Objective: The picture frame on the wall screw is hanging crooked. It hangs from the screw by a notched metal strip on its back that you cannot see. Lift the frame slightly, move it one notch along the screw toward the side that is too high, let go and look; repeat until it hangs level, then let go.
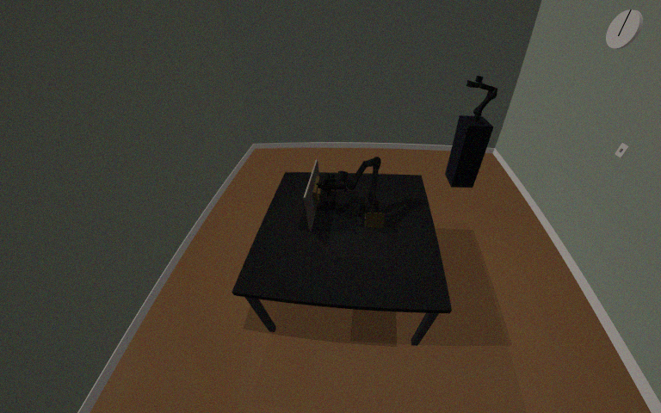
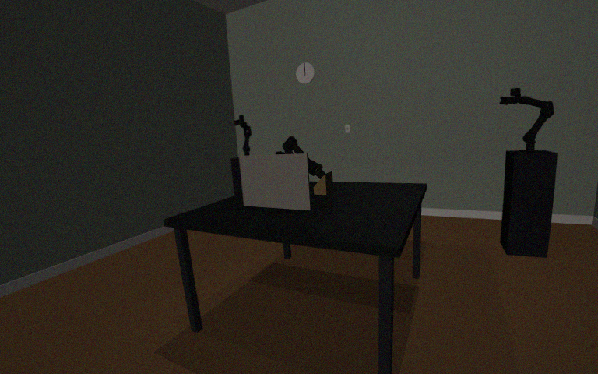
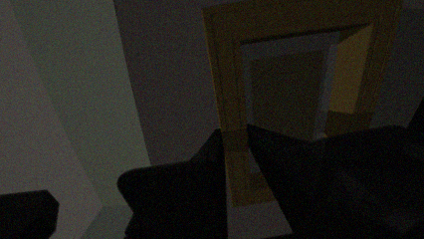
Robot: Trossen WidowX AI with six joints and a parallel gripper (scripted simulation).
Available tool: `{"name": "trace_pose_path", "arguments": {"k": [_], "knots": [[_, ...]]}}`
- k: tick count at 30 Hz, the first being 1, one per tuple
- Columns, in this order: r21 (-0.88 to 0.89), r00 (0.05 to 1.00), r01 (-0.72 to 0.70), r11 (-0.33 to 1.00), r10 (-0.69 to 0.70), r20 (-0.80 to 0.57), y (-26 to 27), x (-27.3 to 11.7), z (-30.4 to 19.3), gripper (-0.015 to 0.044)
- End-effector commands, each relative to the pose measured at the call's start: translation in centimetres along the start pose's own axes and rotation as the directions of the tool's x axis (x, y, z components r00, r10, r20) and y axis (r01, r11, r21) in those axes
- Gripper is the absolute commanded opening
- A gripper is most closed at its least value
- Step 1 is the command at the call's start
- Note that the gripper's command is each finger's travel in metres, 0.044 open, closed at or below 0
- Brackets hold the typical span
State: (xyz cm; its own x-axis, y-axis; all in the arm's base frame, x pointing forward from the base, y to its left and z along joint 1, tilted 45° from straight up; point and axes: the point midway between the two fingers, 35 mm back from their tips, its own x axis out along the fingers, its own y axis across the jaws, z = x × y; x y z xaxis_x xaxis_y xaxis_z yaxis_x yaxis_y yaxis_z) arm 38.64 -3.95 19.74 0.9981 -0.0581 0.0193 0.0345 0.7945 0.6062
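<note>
The picture frame (image 1: 316,190) (image 3: 214,65) hangs on the upright panel (image 1: 311,201) (image 2: 275,181), its side bar apparently pinched in the nearly closed gripper (image 1: 318,185) (image 3: 232,131). Bare panel flanks it; the dark table (image 1: 349,266) (image 2: 348,222) extends widely beside the arm (image 1: 367,166) (image 2: 291,143).

picture frame (image 1: 317,193) (image 3: 220,75), yellow-brown, upright against pale panel, side rail between fingers.
</note>
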Motion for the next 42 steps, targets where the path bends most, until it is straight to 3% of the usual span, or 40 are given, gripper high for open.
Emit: {"name": "trace_pose_path", "arguments": {"k": [1, 30, 40, 42], "knots": [[0.004, 1.000, 0.000, 1.000, 0.000, 0.000, -0.03, 0.00, 0.00, 0.0000], [0.158, 1.000, 0.000, 0.987, 0.000, -0.001, -0.25, 0.02, 0.03, 0.0000], [0.138, 1.000, 0.001, 0.990, -0.001, -0.002, -0.23, 0.03, 0.01, 0.0260], [0.138, 1.000, 0.001, 0.990, -0.001, -0.002, -0.23, 0.03, 0.01, 0.0260]]}}
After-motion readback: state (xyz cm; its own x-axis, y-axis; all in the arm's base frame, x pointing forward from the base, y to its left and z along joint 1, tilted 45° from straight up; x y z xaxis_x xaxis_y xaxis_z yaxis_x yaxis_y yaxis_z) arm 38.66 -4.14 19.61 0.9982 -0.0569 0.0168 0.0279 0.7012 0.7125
